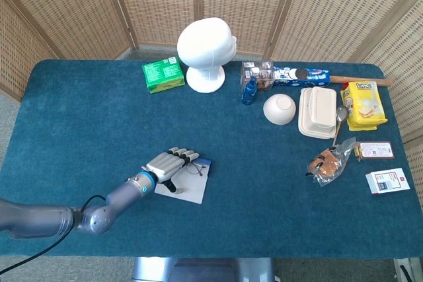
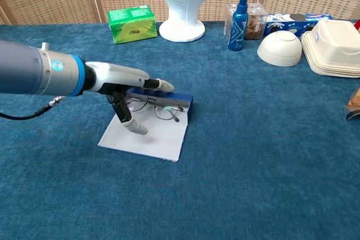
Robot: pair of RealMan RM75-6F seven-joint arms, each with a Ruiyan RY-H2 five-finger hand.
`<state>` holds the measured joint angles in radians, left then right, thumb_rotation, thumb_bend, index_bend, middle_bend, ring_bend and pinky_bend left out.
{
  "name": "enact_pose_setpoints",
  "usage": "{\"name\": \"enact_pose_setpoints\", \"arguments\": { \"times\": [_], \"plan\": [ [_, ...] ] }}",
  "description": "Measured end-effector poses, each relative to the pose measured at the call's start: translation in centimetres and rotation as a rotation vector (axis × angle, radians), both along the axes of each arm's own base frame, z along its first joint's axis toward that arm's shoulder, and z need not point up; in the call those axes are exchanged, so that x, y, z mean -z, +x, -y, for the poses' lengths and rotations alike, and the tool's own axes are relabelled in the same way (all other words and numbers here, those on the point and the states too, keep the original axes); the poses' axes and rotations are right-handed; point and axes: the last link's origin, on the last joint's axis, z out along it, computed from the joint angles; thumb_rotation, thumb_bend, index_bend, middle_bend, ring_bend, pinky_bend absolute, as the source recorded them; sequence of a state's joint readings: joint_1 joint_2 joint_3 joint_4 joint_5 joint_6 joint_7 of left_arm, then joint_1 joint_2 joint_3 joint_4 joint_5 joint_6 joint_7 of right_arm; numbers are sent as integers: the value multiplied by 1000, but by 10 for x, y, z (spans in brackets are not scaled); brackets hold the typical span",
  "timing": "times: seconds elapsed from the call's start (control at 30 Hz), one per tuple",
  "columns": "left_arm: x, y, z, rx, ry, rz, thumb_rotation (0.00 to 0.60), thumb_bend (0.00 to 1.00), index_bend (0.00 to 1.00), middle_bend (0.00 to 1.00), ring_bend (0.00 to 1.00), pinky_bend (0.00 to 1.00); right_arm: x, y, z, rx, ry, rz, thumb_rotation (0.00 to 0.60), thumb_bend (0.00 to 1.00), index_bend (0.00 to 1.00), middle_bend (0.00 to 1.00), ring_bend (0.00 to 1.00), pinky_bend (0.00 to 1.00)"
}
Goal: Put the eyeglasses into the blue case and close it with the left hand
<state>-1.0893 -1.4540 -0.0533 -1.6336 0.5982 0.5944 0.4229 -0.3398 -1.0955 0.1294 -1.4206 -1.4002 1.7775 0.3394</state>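
Note:
The blue case [image 1: 190, 191] [image 2: 160, 139] lies open on the near-left part of the table, its white lining up and its blue rim [image 2: 186, 102] on the far side. The thin-framed eyeglasses [image 1: 196, 167] [image 2: 165, 111] lie on the lining beside that rim. My left hand [image 1: 168, 164] [image 2: 120, 77] reaches over the case from the left. Its fingers [image 2: 160, 85] stretch flat above the glasses and the rim, and its thumb [image 2: 134, 128] points down onto the white lining. Nothing is clasped in it. My right hand shows in neither view.
At the back stand a green box [image 1: 162, 74], a white mannequin head [image 1: 206, 51] and a blue spray bottle [image 1: 249, 90]. A white bowl [image 1: 279, 108], a white lidded container [image 1: 317, 111] and snack packets [image 1: 363, 104] fill the right side.

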Motion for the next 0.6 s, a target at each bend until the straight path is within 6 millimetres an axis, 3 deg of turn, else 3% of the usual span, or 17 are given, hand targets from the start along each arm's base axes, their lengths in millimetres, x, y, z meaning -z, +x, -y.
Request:
{"name": "enact_pose_setpoints", "arguments": {
  "times": [0.6],
  "plan": [
    [-26, -24, 33, -72, -15, 46, 488, 236, 0, 0, 0, 7, 1, 2, -2, -29, 4, 7, 541, 184, 0, 101, 0, 181]
  ]
}}
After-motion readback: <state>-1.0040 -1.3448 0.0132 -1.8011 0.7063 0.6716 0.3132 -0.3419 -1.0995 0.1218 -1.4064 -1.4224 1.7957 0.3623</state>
